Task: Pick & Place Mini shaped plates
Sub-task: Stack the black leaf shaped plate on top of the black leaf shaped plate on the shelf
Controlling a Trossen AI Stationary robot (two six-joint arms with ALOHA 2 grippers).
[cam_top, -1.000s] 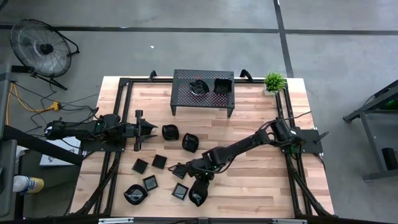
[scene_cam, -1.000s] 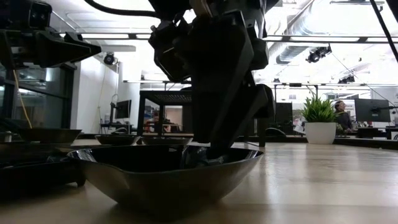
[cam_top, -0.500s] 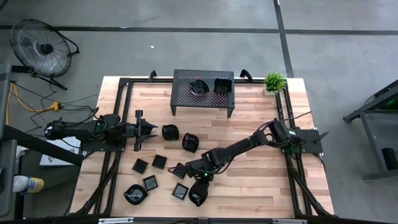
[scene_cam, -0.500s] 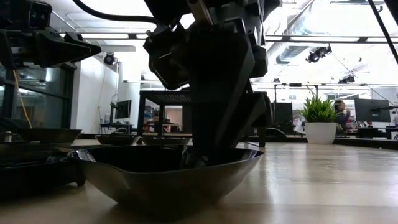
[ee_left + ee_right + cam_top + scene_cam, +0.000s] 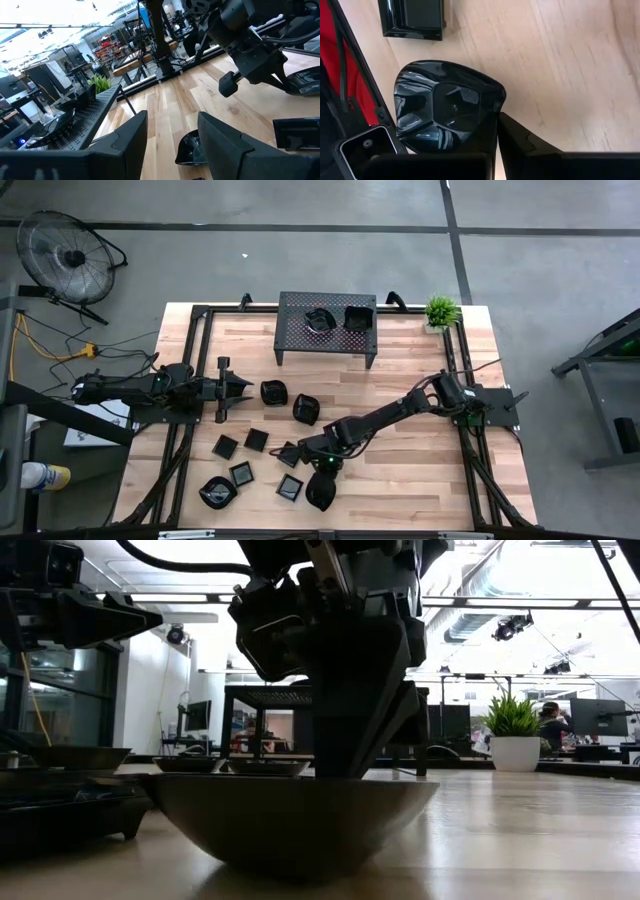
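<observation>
Rack (image 5: pixel 327 321) top center holds 2 plates (image 5: pixel 338 317); right gripper (image 5: pixel 320 476) clamped on bowl-shaped plate (image 5: pixel 319 492) rim, lower center; left gripper (image 5: pixel 243 387) open.

I find no readable text, no readable label, no brand, no number, no sign on anything here, on the table or in the room behind
</observation>
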